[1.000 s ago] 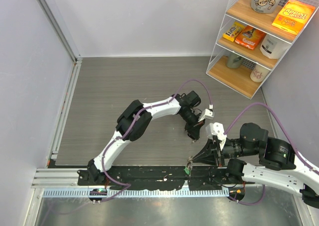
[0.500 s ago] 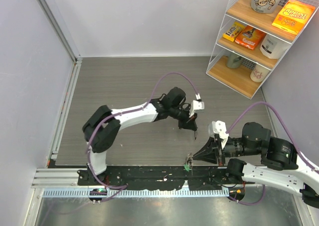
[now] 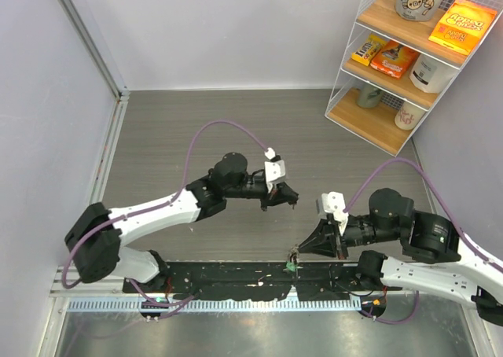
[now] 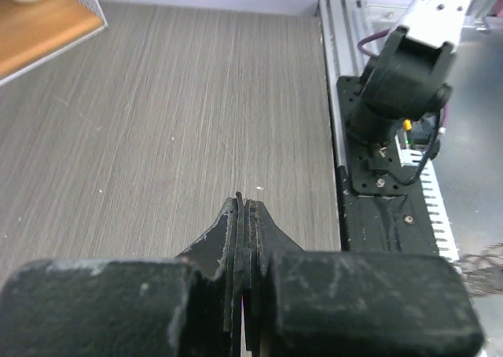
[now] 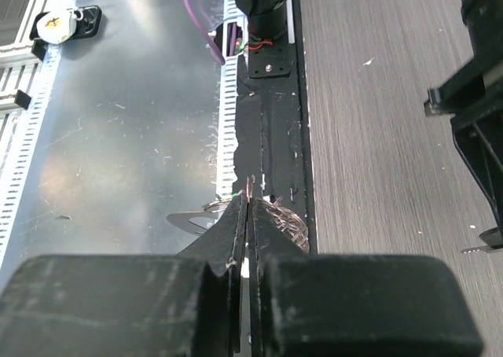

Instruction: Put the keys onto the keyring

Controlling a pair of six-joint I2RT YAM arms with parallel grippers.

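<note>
My right gripper [image 3: 299, 252] is shut on the keyring [image 3: 291, 266], a thin silvery loop with a small green piece, and holds it over the black base rail at the table's near edge. In the right wrist view the ring's edge [image 5: 251, 185] sticks out past the shut fingertips, with silvery loops [image 5: 288, 220] on both sides. My left gripper [image 3: 280, 197] is shut and hovers above the grey table, up and left of the right gripper; its jaws [image 4: 244, 204] are pressed together and I cannot tell whether a key is between them. A small silvery piece [image 5: 476, 249], maybe a key, shows by the left gripper's finger.
A wire shelf [image 3: 409, 58] with boxes, mugs and jars stands at the back right. The black base rail [image 3: 236, 278] and a metal sheet [image 3: 236, 333] run along the near edge. White walls close the left and back sides.
My left arm has swung left and risen, and its gripper has drawn back from the right gripper. My right gripper has stayed nearly in place, still holding the keyring.
</note>
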